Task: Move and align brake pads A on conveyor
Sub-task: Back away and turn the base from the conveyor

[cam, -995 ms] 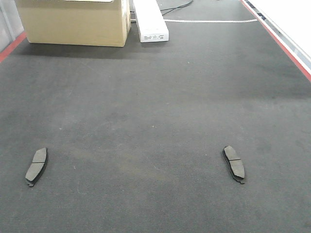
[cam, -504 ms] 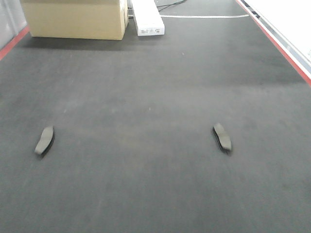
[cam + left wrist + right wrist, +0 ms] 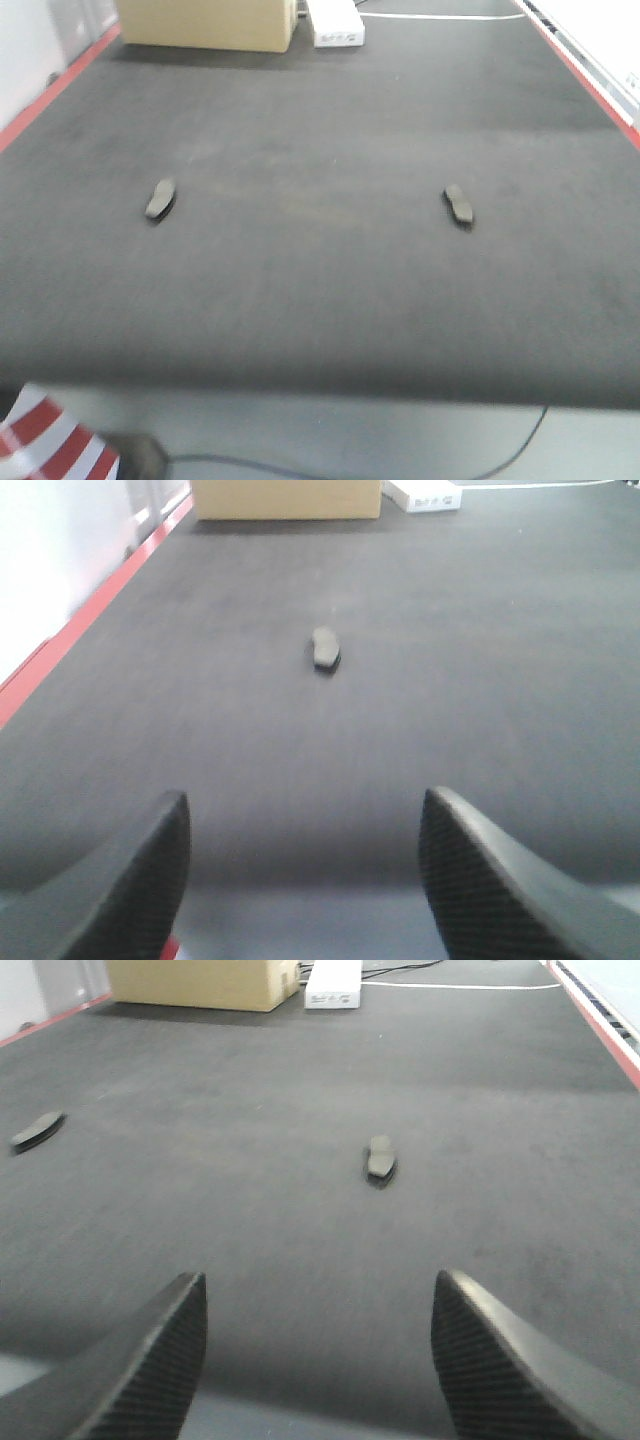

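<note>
Two dark grey brake pads lie flat on the charcoal conveyor [image 3: 320, 280], far apart. The left brake pad [image 3: 159, 198] also shows in the left wrist view [image 3: 325, 647] and at the left edge of the right wrist view [image 3: 37, 1130]. The right brake pad [image 3: 459, 204] lies ahead of the right gripper [image 3: 380, 1157]. My left gripper [image 3: 305, 825] is open and empty, hanging over the belt's near edge well short of its pad. My right gripper [image 3: 320, 1305] is open and empty too, equally far back. Neither gripper shows in the front view.
A cardboard box [image 3: 205, 22] and a white box [image 3: 337, 24] stand at the belt's far end. Red edge strips [image 3: 55, 95] run along both sides. Below the belt's near edge are grey floor, a cable [image 3: 500, 455] and a red-white striped object [image 3: 45, 435].
The front view has pulled back from the belt: both pads now appear smaller and farther away, and the belt's near edge and the floor have come into sight.
</note>
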Controlling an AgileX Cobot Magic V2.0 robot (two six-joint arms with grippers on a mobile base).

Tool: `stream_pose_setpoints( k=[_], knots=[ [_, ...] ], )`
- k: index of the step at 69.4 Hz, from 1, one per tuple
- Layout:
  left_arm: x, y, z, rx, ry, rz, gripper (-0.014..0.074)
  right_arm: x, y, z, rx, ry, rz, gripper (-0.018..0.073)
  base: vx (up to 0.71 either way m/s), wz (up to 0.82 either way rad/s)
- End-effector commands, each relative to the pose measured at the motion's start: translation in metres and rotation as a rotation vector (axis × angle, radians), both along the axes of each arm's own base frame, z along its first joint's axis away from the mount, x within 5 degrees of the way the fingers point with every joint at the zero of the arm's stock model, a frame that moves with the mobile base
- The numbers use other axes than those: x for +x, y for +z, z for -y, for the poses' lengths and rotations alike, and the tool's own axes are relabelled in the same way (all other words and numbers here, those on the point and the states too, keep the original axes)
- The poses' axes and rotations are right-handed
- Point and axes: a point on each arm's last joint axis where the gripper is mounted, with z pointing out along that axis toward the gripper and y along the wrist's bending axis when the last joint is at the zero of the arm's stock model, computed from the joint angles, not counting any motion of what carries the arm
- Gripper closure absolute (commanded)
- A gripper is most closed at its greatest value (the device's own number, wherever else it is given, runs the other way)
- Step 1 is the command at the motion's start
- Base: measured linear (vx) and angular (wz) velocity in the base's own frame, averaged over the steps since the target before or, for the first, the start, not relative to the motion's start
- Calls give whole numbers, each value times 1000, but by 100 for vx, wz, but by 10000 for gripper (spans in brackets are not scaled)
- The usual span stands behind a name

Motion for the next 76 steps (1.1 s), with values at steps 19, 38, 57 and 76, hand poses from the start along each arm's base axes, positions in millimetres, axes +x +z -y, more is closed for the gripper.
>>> stream_pose_setpoints(
  k=[19,38,57,76],
  knots=[
    [1,15,0,-16,-2,91,132,3,14,-1,-4,3,82,90,-43,5],
    [1,15,0,-16,-2,91,132,3,14,-1,-4,3,82,90,-38,-15],
    [1,15,0,-16,-2,91,132,3,14,-1,-4,3,82,90,-34,-46],
    [1,15,0,-16,-2,91,132,3,14,0,-4,2,81,90,-24,-55]
  ],
)
